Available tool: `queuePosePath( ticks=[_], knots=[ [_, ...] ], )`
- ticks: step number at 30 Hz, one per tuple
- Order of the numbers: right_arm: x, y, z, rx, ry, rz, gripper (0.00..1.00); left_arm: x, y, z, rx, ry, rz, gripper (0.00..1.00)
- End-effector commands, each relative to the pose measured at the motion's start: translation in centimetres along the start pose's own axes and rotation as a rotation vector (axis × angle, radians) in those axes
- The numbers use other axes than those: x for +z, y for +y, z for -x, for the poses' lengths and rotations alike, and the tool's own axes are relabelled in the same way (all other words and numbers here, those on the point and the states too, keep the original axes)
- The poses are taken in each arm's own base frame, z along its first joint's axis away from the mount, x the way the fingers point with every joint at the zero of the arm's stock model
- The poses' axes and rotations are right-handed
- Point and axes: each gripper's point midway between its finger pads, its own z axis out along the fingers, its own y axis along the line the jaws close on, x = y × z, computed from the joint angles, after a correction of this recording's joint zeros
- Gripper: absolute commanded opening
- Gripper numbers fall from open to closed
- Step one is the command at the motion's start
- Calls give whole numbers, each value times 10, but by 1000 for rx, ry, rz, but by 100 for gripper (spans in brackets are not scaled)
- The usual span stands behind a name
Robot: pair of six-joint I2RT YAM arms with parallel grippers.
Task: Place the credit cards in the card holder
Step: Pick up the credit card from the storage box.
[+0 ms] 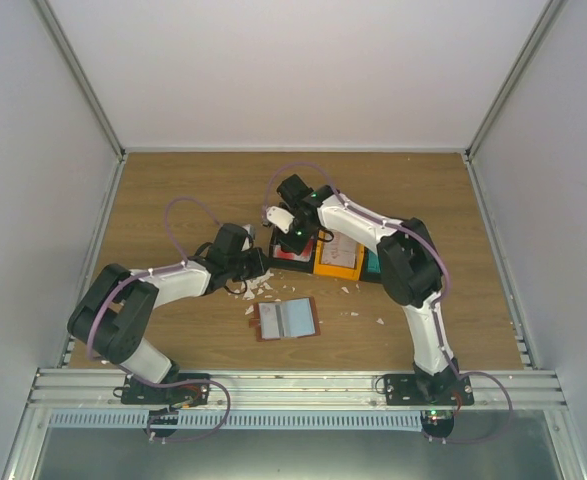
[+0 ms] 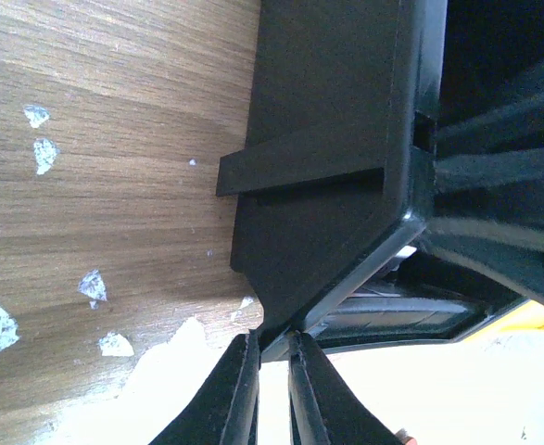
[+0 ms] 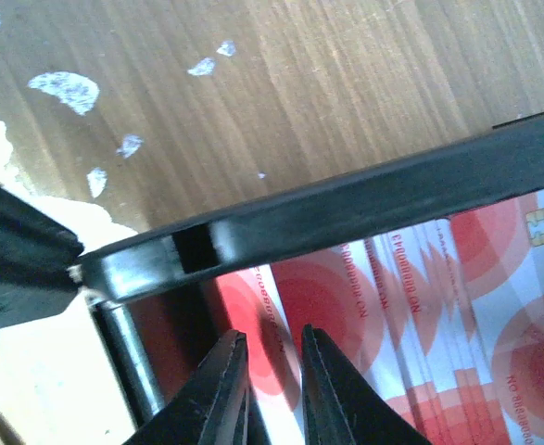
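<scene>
The credit cards (image 3: 457, 306), white with red blotches, stand packed in a black tray (image 1: 276, 243). My right gripper (image 1: 293, 240) reaches down into that tray. In the right wrist view its jaws (image 3: 272, 336) are open by a narrow gap, with the end card (image 3: 273, 371) leaning between them. My left gripper (image 1: 258, 262) is at the tray's left corner. In the left wrist view it (image 2: 273, 338) is shut on the corner rim of the tray (image 2: 327, 111). The card holder (image 1: 286, 318) lies open and flat on the table nearer the arm bases, untouched.
An orange tray (image 1: 338, 258) with pale cards adjoins the black one on the right, and something teal (image 1: 371, 262) lies beyond it. White crumbled scraps (image 1: 258, 290) litter the wood near the left gripper and around the card holder. Grey walls enclose the table.
</scene>
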Motion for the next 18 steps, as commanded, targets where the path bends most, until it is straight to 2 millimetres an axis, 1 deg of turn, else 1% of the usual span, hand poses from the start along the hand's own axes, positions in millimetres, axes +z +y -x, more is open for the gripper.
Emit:
queuePosePath(
  ticks=[1,7,14,18],
  knots=[
    [-11,26,-9,-4,18,80,18,2,-13,19,28,-58,-37,13],
    [-12,34,-17,6,36,96,18,1,-12,18,29,-57,-34,13],
    [-19,40,-19,13,29,102,20,-3,-11,17,27,-62,-30,12],
    [-18,40,-19,17,32,100,20,-9,-11,17,21,-76,-33,12]
  ],
)
